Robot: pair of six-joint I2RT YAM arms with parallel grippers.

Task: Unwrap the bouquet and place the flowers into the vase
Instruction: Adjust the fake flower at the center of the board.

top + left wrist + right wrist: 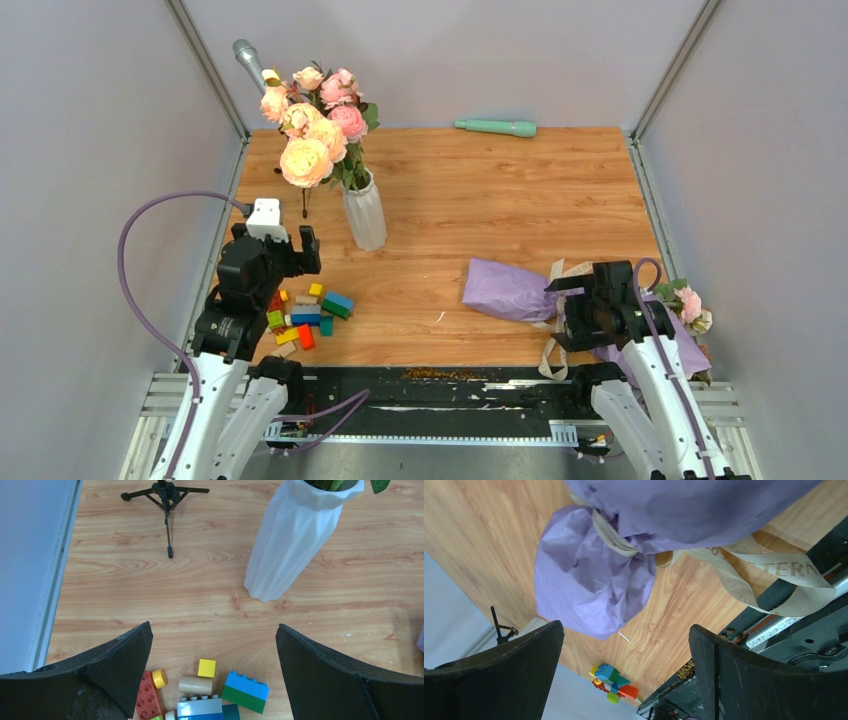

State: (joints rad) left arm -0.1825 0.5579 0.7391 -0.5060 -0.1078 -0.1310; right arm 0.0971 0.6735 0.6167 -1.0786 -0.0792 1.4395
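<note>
Bouquet (pixel 510 290): on the desk (pixel 500 190), near right; long axis left-right, wrapped stem end left, flowers (pixel 690 305) right.
Right fingers (pixel 524 665): spread, just above its ribbon-tied waist; the nearer arm.
Left fingers (pixel 115 655): spread, facing the vase (pixel 365 215), well apart from it.
Look: crumpled lilac paper, beige ribbon (pixel 774 575) trailing.

The left arm (pixel 225 330) rises from the near left and bends forward, with the left gripper (pixel 214 627) aimed toward the far side and tilted down, its jaws spread wide and empty. The right arm (pixel 650 370) stands at the near right. The right gripper (pixel 558 313) points left, its jaws also wide apart and gripping nothing.
</note>
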